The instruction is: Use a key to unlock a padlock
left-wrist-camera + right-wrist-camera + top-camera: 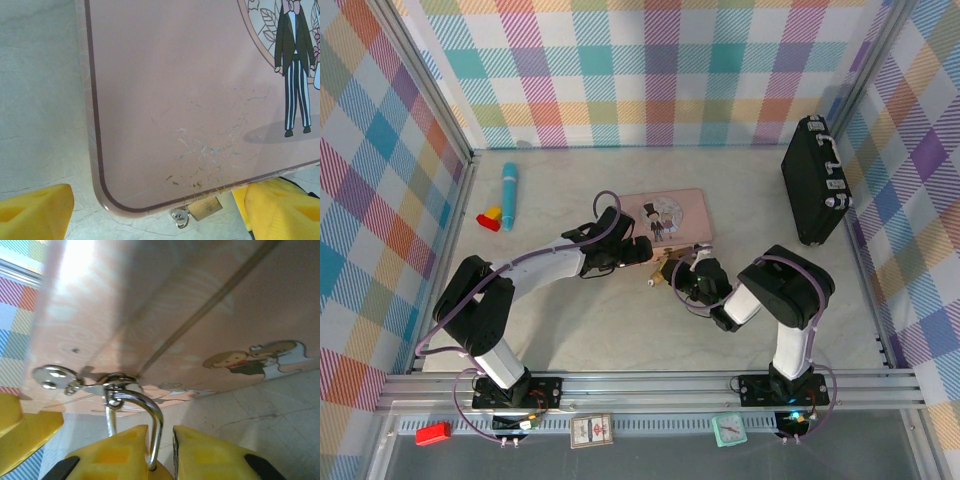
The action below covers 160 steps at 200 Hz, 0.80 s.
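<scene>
Nearest me, the right hand (682, 272) reaches in low over the tabletop (610, 335). Its yellow fingers (117, 452) are drawn to a narrow slit and pinch the padlock (205, 208) by its silver shackle (154, 412), which drops between them. The shackle is looped through the clasp (52, 376) on the near edge of the tin (685, 205), and the brass body sits just off the tin's rounded corner. The left hand (640, 250) is over that same corner, spread wide and holding nothing, with a finger (35, 210) on each side of the padlock. The tin lies flat, lid up, showing a cartoon man in striped trousers. Farther back on the left, a blue tube (509, 195) lies beside a small red-and-yellow piece (490, 217). A black case (815, 180) stands at the far right.
</scene>
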Available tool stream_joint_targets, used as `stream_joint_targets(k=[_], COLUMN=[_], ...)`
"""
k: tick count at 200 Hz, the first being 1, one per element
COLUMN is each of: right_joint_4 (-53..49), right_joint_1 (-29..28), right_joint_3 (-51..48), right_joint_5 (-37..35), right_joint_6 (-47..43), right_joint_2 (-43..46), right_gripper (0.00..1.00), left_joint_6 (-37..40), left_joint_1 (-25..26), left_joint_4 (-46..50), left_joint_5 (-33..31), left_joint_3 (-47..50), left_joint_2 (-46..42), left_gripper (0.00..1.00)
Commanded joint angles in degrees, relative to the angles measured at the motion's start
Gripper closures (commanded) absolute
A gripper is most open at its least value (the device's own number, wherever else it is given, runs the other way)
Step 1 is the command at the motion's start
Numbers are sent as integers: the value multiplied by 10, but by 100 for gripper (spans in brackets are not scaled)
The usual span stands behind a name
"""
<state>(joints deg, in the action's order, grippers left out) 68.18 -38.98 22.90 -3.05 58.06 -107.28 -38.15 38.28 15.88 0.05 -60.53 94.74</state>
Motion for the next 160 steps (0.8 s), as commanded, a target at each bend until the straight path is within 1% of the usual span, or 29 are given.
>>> stream_joint_targets(k=[1, 28, 64, 89, 113, 145, 150, 160], right_joint_4=[43, 60, 67, 61, 19, 43, 41, 37], right_joint_1=[-1, -1, -1, -1, -1, -1, -1, -1], right_joint_3=[16, 18, 17, 14, 9, 8, 8, 6], right_joint_5=[6, 7, 4, -5, -34, -49, -52, -60], right_joint_6=[5, 2, -3, 6, 50, 101, 108, 124], right_joint_2=[-20, -27, -24, -17, -4, -5, -3, 2], right_gripper=[78, 78, 89, 94, 97, 100, 100, 100], left_joint_6=[-4, -6, -7, -9, -9, -20, -21, -23], left_joint_1=[6, 7, 7, 6, 7, 7, 6, 7], left_joint_4=[7, 6, 6, 6, 6, 6, -15, -16], left_joint_5=[3, 4, 0, -2, -10, -14, -14, -15], left_joint_3=[10, 12, 13, 13, 15, 20, 21, 23], left_joint_2=[-9, -8, -6, -7, -5, -2, -3, -6], left_gripper=[13, 13, 13, 13, 13, 13, 13, 13])
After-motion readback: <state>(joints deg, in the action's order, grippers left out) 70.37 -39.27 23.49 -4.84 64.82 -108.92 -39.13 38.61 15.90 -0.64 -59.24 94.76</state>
